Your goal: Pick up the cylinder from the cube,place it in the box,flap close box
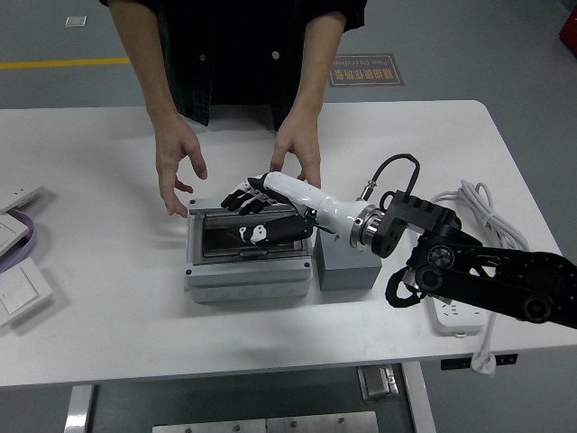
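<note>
The grey box [248,275] stands mid-table with its dark see-through lid [225,239] lying flat over the opening. My right hand [245,213] reaches in from the right. Its fingers [236,198] are spread and rest on the lid's far right part, holding nothing. The grey cube [347,269] stands against the box's right side, under my wrist, with nothing visible on top. The cylinder is not visible through the lid. A person stands at the far side, with one hand [176,167] hovering open behind the box's left corner and the other hand [300,153] behind my fingers.
A white power strip [453,316] with a coiled cable [482,212] lies at the right under my forearm. White switch panels [20,290] and a purple roll [29,236] lie at the left edge.
</note>
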{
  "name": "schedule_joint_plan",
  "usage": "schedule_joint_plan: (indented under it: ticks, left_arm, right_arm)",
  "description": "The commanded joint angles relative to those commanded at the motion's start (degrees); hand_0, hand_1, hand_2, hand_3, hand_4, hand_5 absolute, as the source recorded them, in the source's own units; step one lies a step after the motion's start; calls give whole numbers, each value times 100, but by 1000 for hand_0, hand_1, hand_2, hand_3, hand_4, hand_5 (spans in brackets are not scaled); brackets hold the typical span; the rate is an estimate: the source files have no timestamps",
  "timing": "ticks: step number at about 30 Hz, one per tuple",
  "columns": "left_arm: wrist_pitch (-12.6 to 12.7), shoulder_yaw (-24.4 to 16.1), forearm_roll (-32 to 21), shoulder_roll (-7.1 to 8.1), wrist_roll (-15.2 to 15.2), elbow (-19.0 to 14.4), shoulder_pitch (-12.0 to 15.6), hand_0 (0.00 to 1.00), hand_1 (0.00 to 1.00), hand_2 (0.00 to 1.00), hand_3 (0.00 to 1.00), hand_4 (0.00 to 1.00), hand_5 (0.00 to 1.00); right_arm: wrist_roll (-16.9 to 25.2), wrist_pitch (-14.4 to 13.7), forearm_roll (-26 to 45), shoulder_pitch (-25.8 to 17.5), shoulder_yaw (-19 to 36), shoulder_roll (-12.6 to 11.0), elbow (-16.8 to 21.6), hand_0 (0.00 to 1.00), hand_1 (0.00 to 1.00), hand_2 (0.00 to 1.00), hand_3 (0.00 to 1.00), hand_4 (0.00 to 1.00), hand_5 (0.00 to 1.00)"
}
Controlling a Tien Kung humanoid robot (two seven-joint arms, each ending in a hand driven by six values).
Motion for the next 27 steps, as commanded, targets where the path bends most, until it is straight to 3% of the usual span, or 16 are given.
schedule_joint_plan:
  ticks: [4,27]
  left_arm:
    - [-2,-49,52,-2,-1,-5,-10,601,511,561,618,712,200]
    - [0,-137,109,13,-8,3,-9,601,512,561,618,711,199]
  right_arm:
    - [16,26,105,-60,-40,46,-227,755,704,723,695,684,334]
    - [-82,191,97,-502,55,-23,-291,752,690,718,694,678,342]
